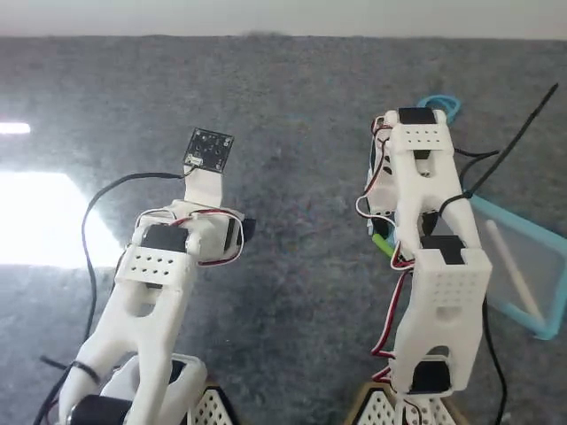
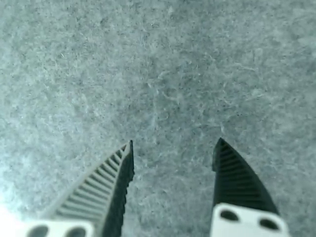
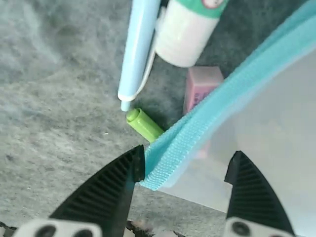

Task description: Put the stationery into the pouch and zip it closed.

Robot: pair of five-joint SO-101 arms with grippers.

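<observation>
1. Pouch [image 3: 261, 143]: a clear-walled pouch with a teal fabric edge [image 3: 197, 133]. Its corner lies between the open jaws of the right gripper [image 3: 188, 153].
2. The teal edge runs slantwise across the gap, close against one fingertip [image 3: 136, 158]. I cannot tell whether they touch.
3. In the high view the pouch [image 1: 532, 257] lies flat under and beside the right arm [image 1: 438, 266]. A thin white stick [image 1: 514, 266] shows through its clear panel.
4. Just ahead of the right gripper's fingertips, outside the pouch, lies the loose stationery.
5. A green marker [image 3: 144, 125] is nearest, its end tucked under the teal edge.
6. A light blue pen [image 3: 139, 49] points its tip back at the green marker, nearly touching it.
7. A white glue stick with a green band [image 3: 187, 29] lies right beside the pen, farther from the fingertips.
8. A pink eraser [image 3: 202, 86] sits against the pouch edge, between the glue stick and the pouch.
9. The right gripper is spread wide and holds nothing.
10. The left gripper [image 2: 175, 143] is well apart from the pouch. Its jaws are spread wide over bare grey felt mat [image 2: 158, 74], with nothing between them.
11. The high view shows the left arm [image 1: 155, 274] off to the side of the right arm, on the same mat.
</observation>
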